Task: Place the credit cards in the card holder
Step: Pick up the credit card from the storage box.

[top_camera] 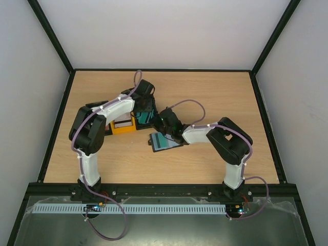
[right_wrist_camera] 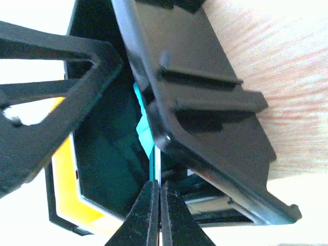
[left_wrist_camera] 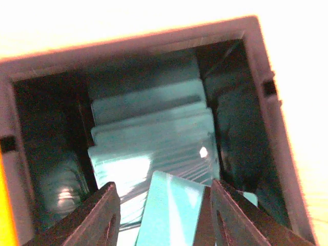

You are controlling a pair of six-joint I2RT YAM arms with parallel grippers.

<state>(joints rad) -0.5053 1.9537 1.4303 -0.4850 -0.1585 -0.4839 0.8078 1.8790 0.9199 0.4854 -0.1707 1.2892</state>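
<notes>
The black card holder (top_camera: 165,142) lies open on the table with a teal card on it, just in front of both grippers. A stack of teal credit cards (left_wrist_camera: 148,138) lies in a black bin (left_wrist_camera: 256,61), also seen from above (top_camera: 145,117). My right gripper (top_camera: 163,119) is shut on the edge of one teal card (right_wrist_camera: 156,164), fingertips pinched (right_wrist_camera: 156,187). That card (left_wrist_camera: 174,215) stands between the jaws of my left gripper (left_wrist_camera: 163,187), against its right finger (left_wrist_camera: 230,215), with a gap to the left one. My left gripper (top_camera: 146,114) hovers open over the bin.
A yellow bin (top_camera: 124,126) with a striped card in it adjoins the black bin on its left; it also shows in the right wrist view (right_wrist_camera: 64,200). The left gripper's fingers (right_wrist_camera: 205,77) are close to the right gripper. Black frame rails (top_camera: 261,118) border the table.
</notes>
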